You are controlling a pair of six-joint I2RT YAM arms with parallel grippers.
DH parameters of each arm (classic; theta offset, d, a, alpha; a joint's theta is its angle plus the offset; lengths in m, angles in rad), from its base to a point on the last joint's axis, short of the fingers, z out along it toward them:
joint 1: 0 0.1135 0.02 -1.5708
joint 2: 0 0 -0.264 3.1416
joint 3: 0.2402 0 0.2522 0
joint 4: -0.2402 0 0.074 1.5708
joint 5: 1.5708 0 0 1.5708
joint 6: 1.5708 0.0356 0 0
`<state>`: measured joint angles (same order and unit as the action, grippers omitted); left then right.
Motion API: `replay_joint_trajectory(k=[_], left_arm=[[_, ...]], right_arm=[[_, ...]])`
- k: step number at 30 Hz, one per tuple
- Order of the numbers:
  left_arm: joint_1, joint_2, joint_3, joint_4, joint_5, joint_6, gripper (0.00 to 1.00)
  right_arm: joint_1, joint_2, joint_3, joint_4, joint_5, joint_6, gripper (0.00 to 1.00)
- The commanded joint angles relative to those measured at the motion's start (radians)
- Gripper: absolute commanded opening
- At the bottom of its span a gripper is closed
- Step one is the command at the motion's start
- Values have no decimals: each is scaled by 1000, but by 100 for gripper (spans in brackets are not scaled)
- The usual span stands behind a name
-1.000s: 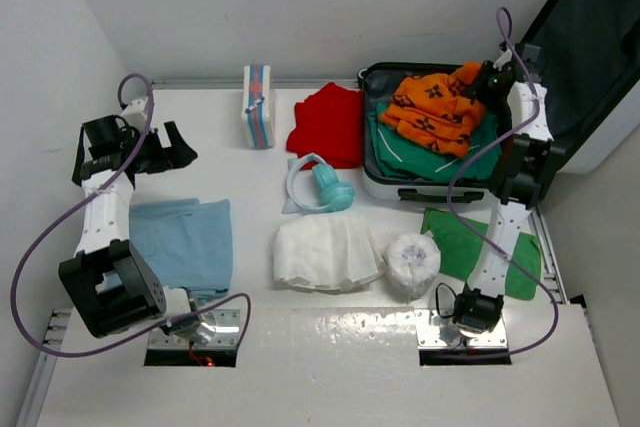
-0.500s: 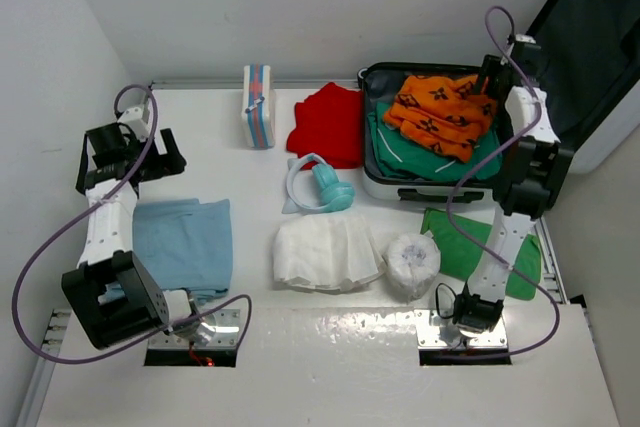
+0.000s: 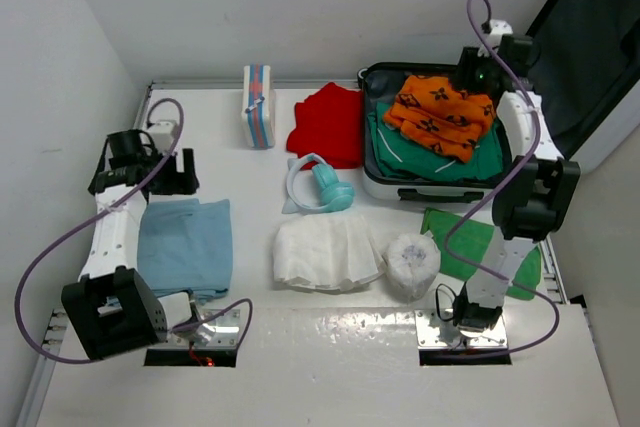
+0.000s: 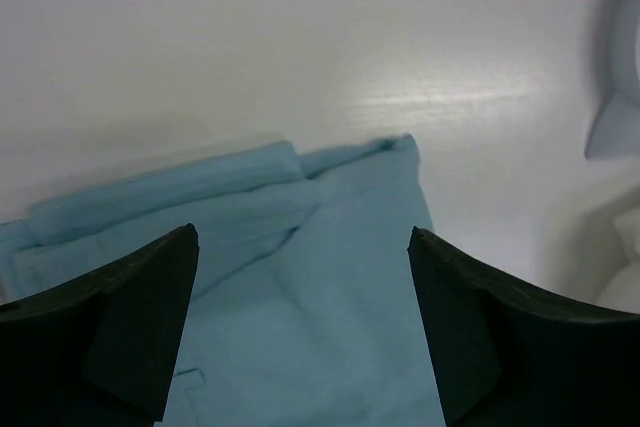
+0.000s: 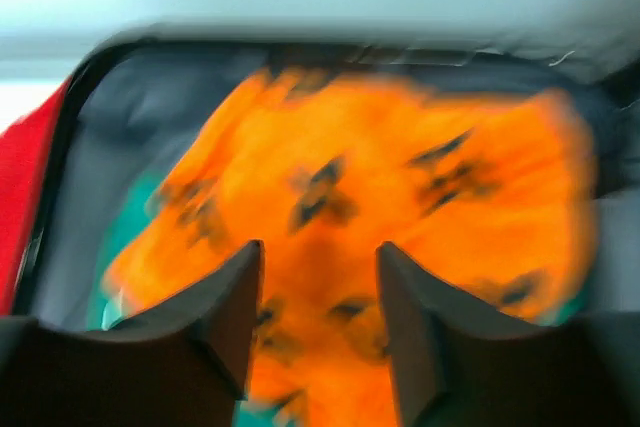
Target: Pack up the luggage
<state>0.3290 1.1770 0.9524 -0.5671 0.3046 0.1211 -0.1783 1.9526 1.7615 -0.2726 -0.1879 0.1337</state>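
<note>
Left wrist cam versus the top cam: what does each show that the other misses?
Only left wrist: the folded edge of the light blue cloth, close up, between the open fingers of the left gripper. Only top: the open luggage holding the orange garment, with the right gripper above it. Both: the light blue cloth and the left gripper.

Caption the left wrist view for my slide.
Open left pincer hovers above a folded light-blue cloth on the white table.
</note>
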Motion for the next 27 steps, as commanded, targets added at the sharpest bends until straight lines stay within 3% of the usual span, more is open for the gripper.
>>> replay_joint_trajectory(k=[1, 2, 5, 10, 13, 15, 16, 21, 23, 27], left_arm=[[-93, 16, 25, -174, 7, 101, 87], [-113, 26, 14, -184, -28, 101, 89], [-137, 88, 29, -185, -151, 84, 92], [-171, 338, 63, -211, -397, 97, 72], [-157, 377, 63, -188, -415, 196, 75], [-110, 340, 63, -197, -302, 323, 86], [-96, 310, 72, -212, -259, 473, 91], [22, 306, 152, -249, -138, 871, 95], [59, 347, 199, -313, -60, 984, 95], [108, 530, 328, -422, 13, 1041, 95]], right_arm=[[64, -95, -106, -129, -295, 61, 53], [82, -113, -132, -132, -307, 67, 60], [170, -225, -253, -142, -370, 69, 63], [328, -251, -295, -181, -439, 73, 65], [393, -222, -257, -226, -458, 54, 66], [433, -205, -251, -237, -481, 43, 66], [439, -204, -247, -238, -492, 38, 66], [493, -178, -249, -263, -556, 1, 68], [502, -172, -244, -269, -584, -12, 70], [531, -152, -237, -269, -619, -8, 73]])
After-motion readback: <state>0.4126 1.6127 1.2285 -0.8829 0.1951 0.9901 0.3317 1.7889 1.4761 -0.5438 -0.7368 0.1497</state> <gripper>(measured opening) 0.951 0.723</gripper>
